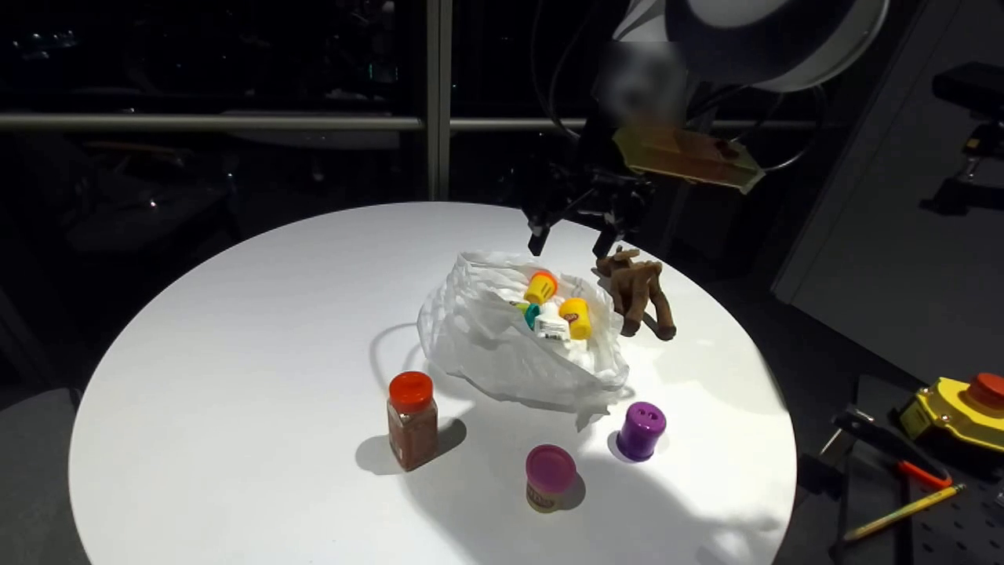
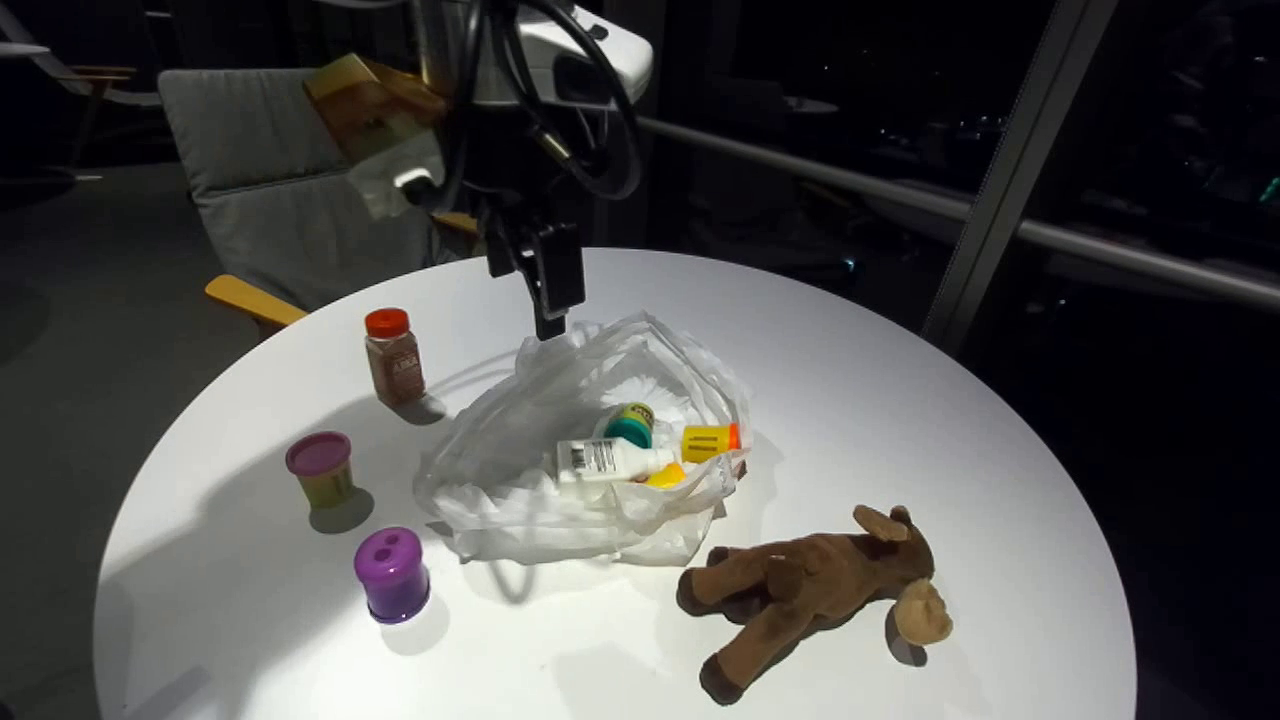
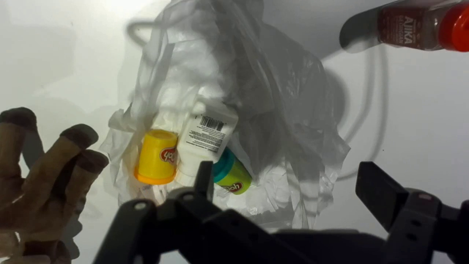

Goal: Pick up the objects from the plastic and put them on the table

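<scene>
While the fingers (image 1: 536, 241) are hanging spread apart above the round white surface (image 1: 235, 337), the plastic bag (image 1: 478, 337) is resting open near them.
In an exterior view, two yellow tubs (image 1: 576, 318) and a white labelled bottle (image 1: 552, 326) are lying inside the bag, while a red-lidded jar (image 1: 413, 431), a pink-lidded tub (image 1: 549, 477) and a purple container (image 1: 641, 431) are standing upright on the surface outside it. In an exterior view, a green tub (image 2: 632, 427) with a teal lid is lying just beside the bottle within the bag, and a brown animal figure (image 2: 825, 575) is lying on the surface just beside the bag. In the wrist view, the fingers are standing wide apart, one of them partly overlapping the bag and its contents; the bottle is lying barcode upward between one yellow tub and the green one.
</scene>
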### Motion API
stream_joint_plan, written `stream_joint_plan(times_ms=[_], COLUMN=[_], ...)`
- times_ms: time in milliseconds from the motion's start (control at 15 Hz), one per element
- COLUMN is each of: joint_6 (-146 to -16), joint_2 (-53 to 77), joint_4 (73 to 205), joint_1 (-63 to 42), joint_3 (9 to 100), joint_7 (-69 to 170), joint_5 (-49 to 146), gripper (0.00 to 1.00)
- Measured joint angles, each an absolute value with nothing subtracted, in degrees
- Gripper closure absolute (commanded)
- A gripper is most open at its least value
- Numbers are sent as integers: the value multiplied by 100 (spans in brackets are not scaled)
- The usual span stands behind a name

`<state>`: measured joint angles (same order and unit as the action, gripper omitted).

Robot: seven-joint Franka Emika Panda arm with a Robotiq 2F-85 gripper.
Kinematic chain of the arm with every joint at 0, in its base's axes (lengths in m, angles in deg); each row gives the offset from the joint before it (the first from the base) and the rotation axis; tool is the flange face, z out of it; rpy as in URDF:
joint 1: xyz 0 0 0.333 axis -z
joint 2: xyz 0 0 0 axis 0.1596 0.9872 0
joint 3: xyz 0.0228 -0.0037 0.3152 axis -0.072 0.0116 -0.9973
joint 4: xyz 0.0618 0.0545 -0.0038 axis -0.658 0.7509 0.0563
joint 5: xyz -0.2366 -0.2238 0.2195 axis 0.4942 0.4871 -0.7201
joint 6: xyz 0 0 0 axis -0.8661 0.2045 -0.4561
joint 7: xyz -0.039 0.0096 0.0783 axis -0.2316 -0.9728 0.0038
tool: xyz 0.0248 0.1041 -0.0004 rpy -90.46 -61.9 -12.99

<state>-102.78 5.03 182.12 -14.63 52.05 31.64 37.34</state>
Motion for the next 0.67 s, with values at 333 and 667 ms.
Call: stream_joint_plan(times_ms=[333, 667], joint_6=[-9952, -9555], joint_2=[1532, 2277], joint_4=[17154, 16286], joint_1=[-1433, -1395], joint_3=[5369, 5534], joint_7=[3012, 2286], joint_5=[3878, 3558], gripper=[0, 0])
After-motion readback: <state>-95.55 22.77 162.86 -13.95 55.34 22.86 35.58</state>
